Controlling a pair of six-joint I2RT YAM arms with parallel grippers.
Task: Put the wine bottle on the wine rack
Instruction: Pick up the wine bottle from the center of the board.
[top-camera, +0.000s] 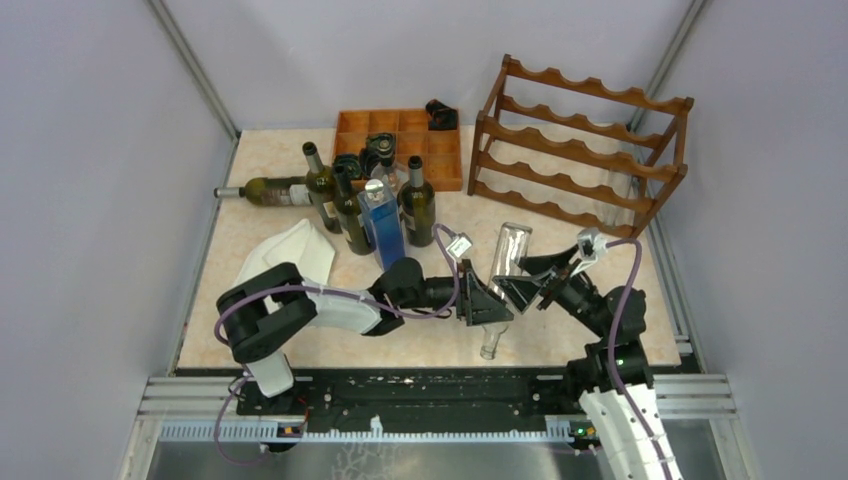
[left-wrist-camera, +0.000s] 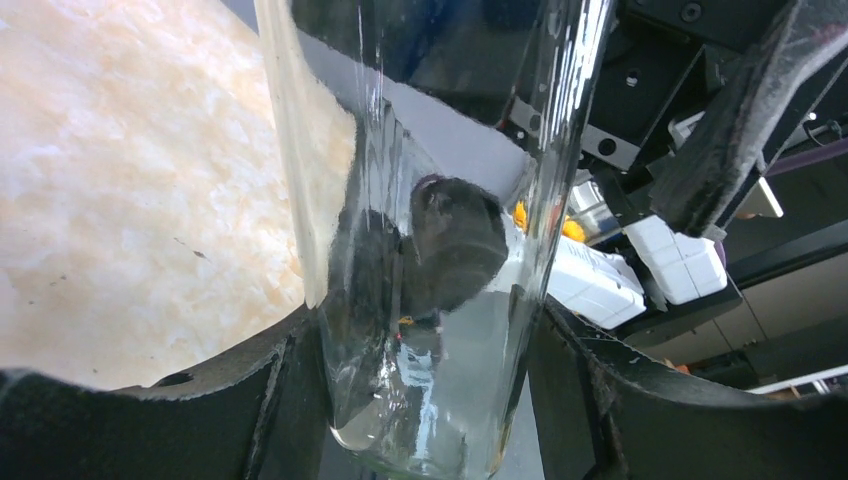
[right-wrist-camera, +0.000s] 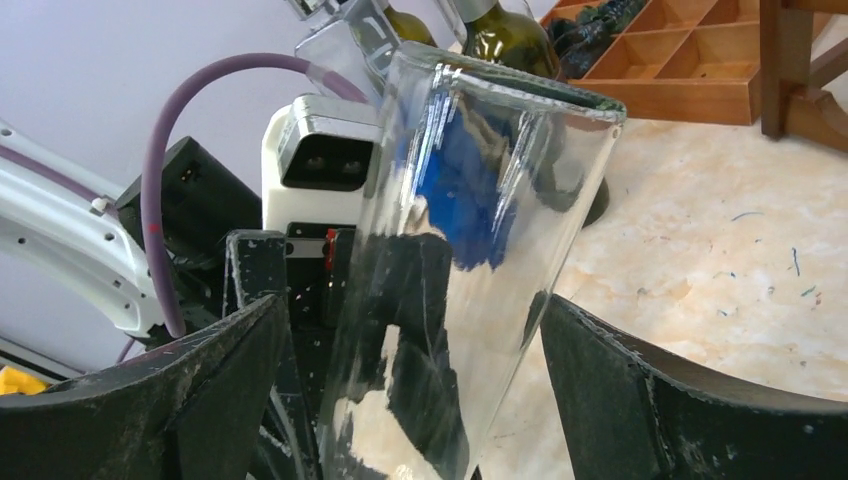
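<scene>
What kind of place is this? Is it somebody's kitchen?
Probably a robot test booth, not a kitchen: plain grey walls, a left arm and right arm bolted by a table, the left tool holding a clear bottle, and a wine rack behind.

A clear glass bottle (left-wrist-camera: 440, 130) runs from the top edge down the middle. The left gripper (left-wrist-camera: 428, 335) clasps it, its black fingers (left-wrist-camera: 230, 400) pressed one to each side of the glass. Left of the bottle lies the marbled beige table (left-wrist-camera: 130, 200). Right of the bottle, close by, are black parts of the right arm (left-wrist-camera: 740, 110) and a white block (left-wrist-camera: 680, 260). A dark round shape shows through the glass
</scene>
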